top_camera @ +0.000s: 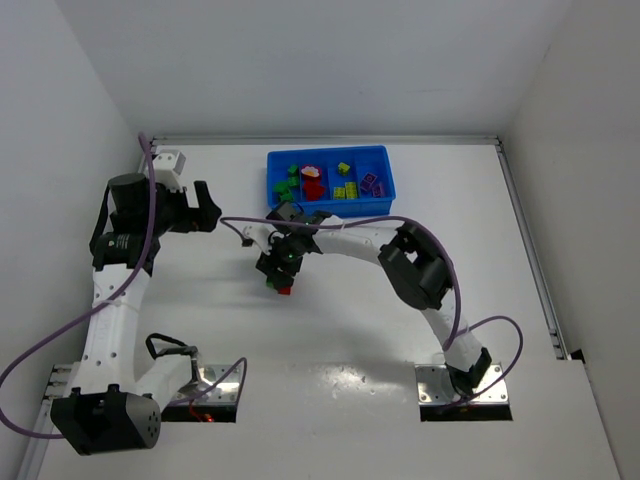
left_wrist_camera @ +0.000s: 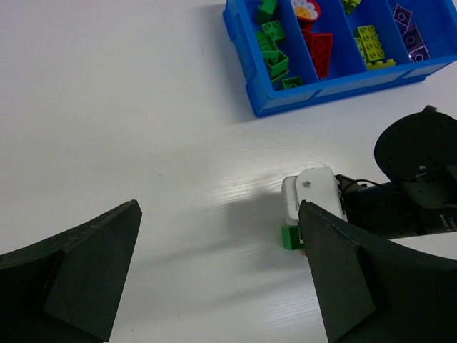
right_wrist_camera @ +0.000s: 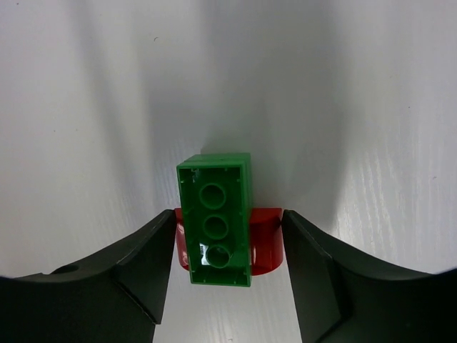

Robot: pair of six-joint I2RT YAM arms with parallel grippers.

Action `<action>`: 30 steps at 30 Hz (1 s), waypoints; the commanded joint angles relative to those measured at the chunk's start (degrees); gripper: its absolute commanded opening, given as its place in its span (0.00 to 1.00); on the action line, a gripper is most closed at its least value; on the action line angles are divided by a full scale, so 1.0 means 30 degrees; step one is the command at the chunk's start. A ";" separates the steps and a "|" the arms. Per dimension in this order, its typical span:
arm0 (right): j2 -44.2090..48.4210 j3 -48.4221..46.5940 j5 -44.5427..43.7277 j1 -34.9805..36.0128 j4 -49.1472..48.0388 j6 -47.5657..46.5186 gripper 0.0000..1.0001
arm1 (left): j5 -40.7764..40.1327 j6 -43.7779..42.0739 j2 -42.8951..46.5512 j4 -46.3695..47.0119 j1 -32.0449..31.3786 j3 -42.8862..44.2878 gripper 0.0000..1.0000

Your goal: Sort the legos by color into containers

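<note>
the right gripper (right_wrist_camera: pixel 227 218) is down over a two-colour clump on the bench (right_wrist_camera: pixel 107 107), well short of the tray (left_wrist_camera: pixel 335 91). the clump is a green brick (right_wrist_camera: pixel 214 221) turned hollow side up, stuck across a rounded red piece (right_wrist_camera: pixel 265 246). the jaws stand about half wide, one on each side of the red piece, and their edges seem to meet it. i cannot tell whether they are pinching it or only framing it. the left gripper (left_wrist_camera: pixel 218 207) hangs wide and holds nothing, well apart from the clump.

the other legos in view lie in the tray, sorted into green, red, yellow and purple compartments.

the main risk is the join. if the clump is lifted whole and dropped, one colour lands in the wrong compartment. it probably has to be split first, and the left gripper is not placed to help.

the hold is a second risk. only the tips flank the red piece, and its sides are curved, so a squeeze could squirt it out or twist the clump. the green brick overhangs, so a lift could tip it or knock it loose on the way.
</note>
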State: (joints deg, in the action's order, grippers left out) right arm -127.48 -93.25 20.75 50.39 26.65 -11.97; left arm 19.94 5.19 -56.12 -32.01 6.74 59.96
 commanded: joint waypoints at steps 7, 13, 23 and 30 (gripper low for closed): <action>-0.0016 -0.0176 -0.0502 0.0283 -0.0651 -0.0259 0.28 | 0.0412 0.0262 0.0454 0.0738 0.0389 -0.0242 0.99; 0.1650 0.1050 -0.0152 0.0019 -0.0652 -0.0259 0.07 | 0.2546 0.0262 0.0805 0.0943 0.0389 -0.1206 0.99; 0.7037 0.4713 0.6174 -0.7123 -0.2962 0.6559 0.05 | 1.0901 -0.0233 0.0981 0.2027 -0.0629 -0.3990 0.93; 0.9736 0.7875 0.5599 -0.8682 -0.7180 1.1220 0.03 | 1.0288 0.0025 -0.0742 0.2406 -0.4760 -0.3818 0.87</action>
State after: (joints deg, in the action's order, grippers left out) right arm -102.35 -72.60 35.57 21.10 13.50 13.10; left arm 48.82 4.84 -56.07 -27.86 -4.19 47.55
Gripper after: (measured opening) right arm 0.319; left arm 0.876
